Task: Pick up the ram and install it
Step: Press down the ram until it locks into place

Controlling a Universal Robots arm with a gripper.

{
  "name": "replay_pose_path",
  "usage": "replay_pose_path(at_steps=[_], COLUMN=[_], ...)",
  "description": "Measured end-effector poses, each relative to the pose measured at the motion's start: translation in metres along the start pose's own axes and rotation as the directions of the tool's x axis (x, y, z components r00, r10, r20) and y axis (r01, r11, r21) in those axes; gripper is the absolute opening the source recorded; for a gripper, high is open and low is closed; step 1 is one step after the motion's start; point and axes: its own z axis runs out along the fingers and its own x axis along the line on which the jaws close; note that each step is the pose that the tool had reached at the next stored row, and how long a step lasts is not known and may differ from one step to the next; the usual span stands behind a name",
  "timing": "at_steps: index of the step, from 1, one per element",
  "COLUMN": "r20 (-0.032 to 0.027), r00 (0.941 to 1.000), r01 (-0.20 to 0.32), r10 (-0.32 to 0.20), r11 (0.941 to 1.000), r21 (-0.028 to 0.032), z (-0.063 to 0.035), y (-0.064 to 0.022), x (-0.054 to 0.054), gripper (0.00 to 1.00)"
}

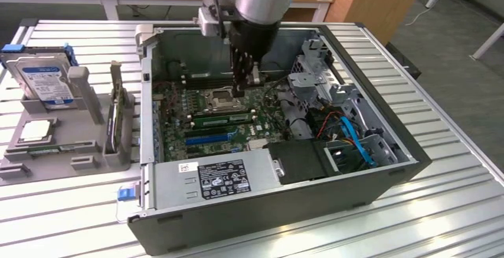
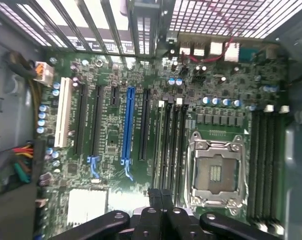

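your tool [image 2: 160, 196] is clenched with nothing in it, hanging inside the open computer case [image 1: 315, 193] just above the motherboard [image 2: 116, 130], between the empty cpu socket [image 2: 215, 172] and the blue slot [image 2: 127, 125]. on the desk [image 1: 441, 211], at the exterior view's left, the ram [image 1: 118, 113] stands on edge in the grey holder [image 1: 71, 157], well apart from your tool.

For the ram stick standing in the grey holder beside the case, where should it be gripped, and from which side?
Probably by its upper long edge near the middle, from straight above. The ram stands on edge in the holder, so its top is free, and its thin flat faces suit a pinch.
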Motion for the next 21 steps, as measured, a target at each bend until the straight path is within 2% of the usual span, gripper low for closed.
replay_pose_path(at_steps=[13,21], r20=[0.0002,0.0006], r00=[1.0000,1.0000], r01=[-0.002,-0.002], r10=[0.002,0.002], r11=[1.0000,1.0000], r21=[-0.0004,-0.0003], z=[-0.0593,-0.0595], y=[-0.0004,-0.0004], x=[-0.001,-0.001], gripper=[0.11,0.11])
